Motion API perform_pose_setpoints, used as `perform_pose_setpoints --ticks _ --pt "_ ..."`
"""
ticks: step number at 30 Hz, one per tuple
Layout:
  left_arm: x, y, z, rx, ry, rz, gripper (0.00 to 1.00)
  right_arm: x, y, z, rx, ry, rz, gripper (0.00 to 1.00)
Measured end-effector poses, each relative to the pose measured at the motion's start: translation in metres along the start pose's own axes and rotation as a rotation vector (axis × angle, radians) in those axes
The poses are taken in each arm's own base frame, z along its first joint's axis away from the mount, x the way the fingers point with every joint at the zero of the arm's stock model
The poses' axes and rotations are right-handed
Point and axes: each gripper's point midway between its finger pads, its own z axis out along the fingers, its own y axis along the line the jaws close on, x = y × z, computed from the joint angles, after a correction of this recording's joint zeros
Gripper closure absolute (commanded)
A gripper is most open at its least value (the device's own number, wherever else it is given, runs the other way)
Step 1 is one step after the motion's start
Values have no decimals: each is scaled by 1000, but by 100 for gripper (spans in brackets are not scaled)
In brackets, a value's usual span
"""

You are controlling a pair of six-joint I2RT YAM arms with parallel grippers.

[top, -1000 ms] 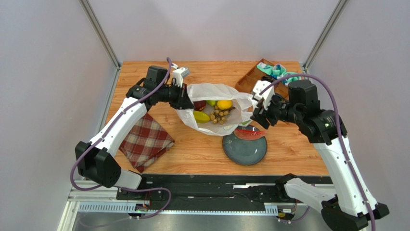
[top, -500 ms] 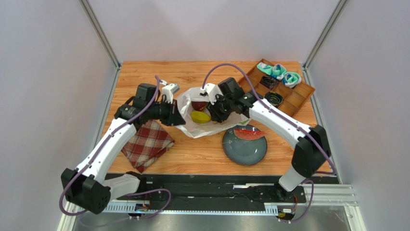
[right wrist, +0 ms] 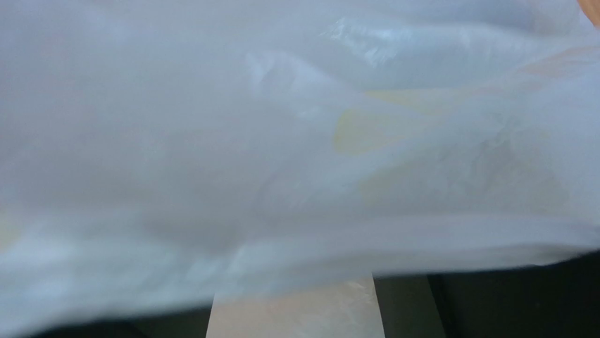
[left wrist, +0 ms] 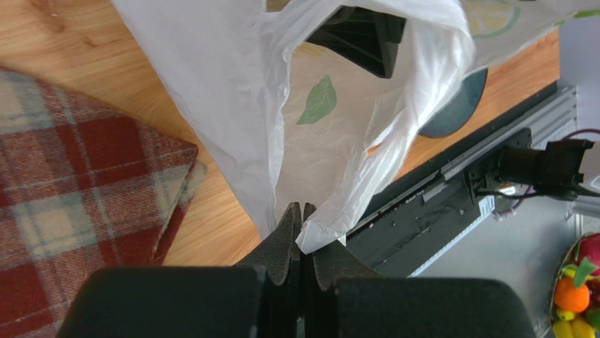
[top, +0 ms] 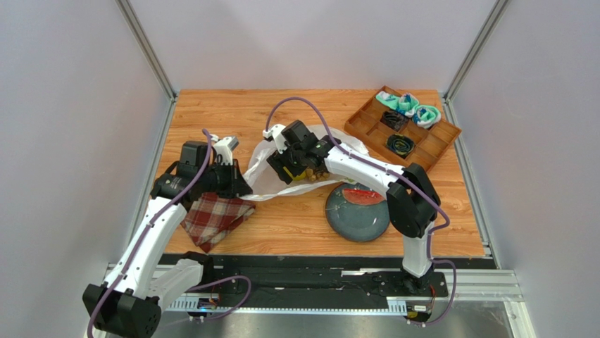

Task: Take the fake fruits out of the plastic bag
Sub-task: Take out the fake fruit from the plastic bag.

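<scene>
The white plastic bag [top: 260, 165] [left wrist: 338, 141] lies stretched out at mid-table. My left gripper [top: 239, 186] [left wrist: 303, 208] is shut on the bag's near-left edge and holds it taut. My right gripper [top: 287, 170] is reaching into the bag's mouth from the right. Crinkled film fills the right wrist view, where the two dark fingers [right wrist: 493, 303] stand wide apart with only film showing between them; their tips are hidden. A bit of yellow fruit [top: 307, 176] shows beside that gripper. The red watermelon slice [top: 364, 196] lies on the grey plate [top: 355, 224].
A red plaid cloth [top: 211, 217] [left wrist: 70, 197] lies under my left arm. At the back right, a brown divided tray [top: 422, 144] holds teal rolled socks [top: 415, 109] and dark items. The plate sits just right of the bag.
My right arm has swung left and pushed deeper into the bag. My left gripper has pulled the bag's edge left and nearer, stretching the bag flatter, and my right arm now hides most of the fruits.
</scene>
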Motion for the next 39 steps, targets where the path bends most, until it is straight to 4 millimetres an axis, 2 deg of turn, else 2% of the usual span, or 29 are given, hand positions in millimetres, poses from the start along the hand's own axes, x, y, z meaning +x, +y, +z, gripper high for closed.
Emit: perform_pose_setpoints --ticks 6,10,15,19,23,25,26,27,30,33,35,39 --pt "4 10 -21 -72 -49 -34 100 7 -13 19 90 39 14 23" --pt "12 4 -33 -64 -63 -26 100 5 -14 24 111 44 8 21" --pt "14 -5 -30 -6 -34 -28 100 4 1 40 79 55 -13 20" --pt "14 -6 -24 12 -9 -39 100 12 24 55 14 86 -34 20" --pt "10 -8 -23 27 -22 -29 100 19 34 66 -7 108 -45 20" --pt "8 -9 -23 32 -29 -25 100 21 34 69 -5 118 -47 25" --pt "8 -9 -23 35 -31 -23 100 22 32 70 4 121 -48 30" --pt "7 -9 -23 36 -32 -22 100 23 31 71 12 123 -51 45" --pt "6 -9 -21 36 -33 -21 100 24 26 72 31 126 -61 64" --pt "4 -8 -20 36 -33 -18 100 20 25 71 36 119 -61 74" --pt "2 -8 -19 38 -39 -14 100 18 26 69 26 117 -68 76" --pt "-8 -7 -13 42 -42 -10 100 9 33 45 -16 109 -86 81"
